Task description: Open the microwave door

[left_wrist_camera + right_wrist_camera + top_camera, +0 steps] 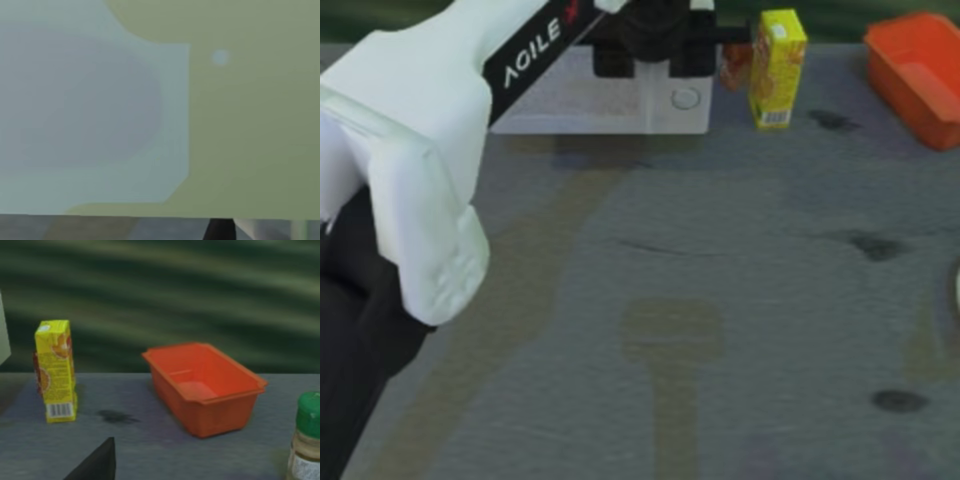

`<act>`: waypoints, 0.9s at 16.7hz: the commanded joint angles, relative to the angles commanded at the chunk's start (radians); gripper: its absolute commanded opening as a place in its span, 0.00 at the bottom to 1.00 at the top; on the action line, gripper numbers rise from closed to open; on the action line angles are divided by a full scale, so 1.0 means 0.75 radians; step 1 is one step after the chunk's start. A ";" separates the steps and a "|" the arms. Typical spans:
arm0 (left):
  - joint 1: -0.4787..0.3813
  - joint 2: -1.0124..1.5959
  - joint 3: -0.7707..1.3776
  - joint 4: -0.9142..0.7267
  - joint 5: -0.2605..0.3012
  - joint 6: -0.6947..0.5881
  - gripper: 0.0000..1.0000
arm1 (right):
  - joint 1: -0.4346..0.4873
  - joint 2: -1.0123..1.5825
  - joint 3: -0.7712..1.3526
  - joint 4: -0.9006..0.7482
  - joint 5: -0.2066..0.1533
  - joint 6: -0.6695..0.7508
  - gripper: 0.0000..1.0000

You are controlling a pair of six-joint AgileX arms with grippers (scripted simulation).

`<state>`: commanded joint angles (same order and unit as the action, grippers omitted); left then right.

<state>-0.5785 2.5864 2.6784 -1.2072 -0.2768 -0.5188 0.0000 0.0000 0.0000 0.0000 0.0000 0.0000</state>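
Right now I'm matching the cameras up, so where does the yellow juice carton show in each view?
Top view: yellow juice carton stands at the far edge, right of the microwave.
Left wrist view: not in it.
Right wrist view: left side, upright on the table.
Shared landmark: the orange bin, to the carton's right.

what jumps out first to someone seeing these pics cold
The big white left arm fills the top view's left side, reaching to the microwave at the table's far edge, with its black gripper over the microwave's top. Right of the microwave stands a yellow juice carton, and an orange bin sits at the far right corner.
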 joint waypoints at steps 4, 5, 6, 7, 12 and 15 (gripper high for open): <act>0.000 0.000 0.000 0.000 0.000 0.000 0.00 | 0.000 0.000 0.000 0.000 0.000 0.000 1.00; 0.000 0.000 0.000 0.000 0.000 0.000 0.00 | 0.000 0.000 0.000 0.000 0.000 0.000 1.00; 0.000 0.000 0.000 0.000 0.000 0.000 0.00 | 0.000 0.000 0.000 0.000 0.000 0.000 1.00; 0.000 0.000 0.000 0.000 0.000 0.000 0.00 | 0.000 0.000 0.000 0.000 0.000 0.000 1.00; -0.033 -0.039 -0.068 0.001 0.012 -0.007 0.00 | 0.000 0.000 0.000 0.000 0.000 0.000 1.00; -0.032 -0.103 -0.163 0.059 0.002 -0.012 0.00 | 0.000 0.000 0.000 0.000 0.000 0.000 1.00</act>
<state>-0.6029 2.5089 2.5558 -1.1630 -0.2757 -0.5281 0.0000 0.0000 0.0000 0.0000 0.0000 0.0000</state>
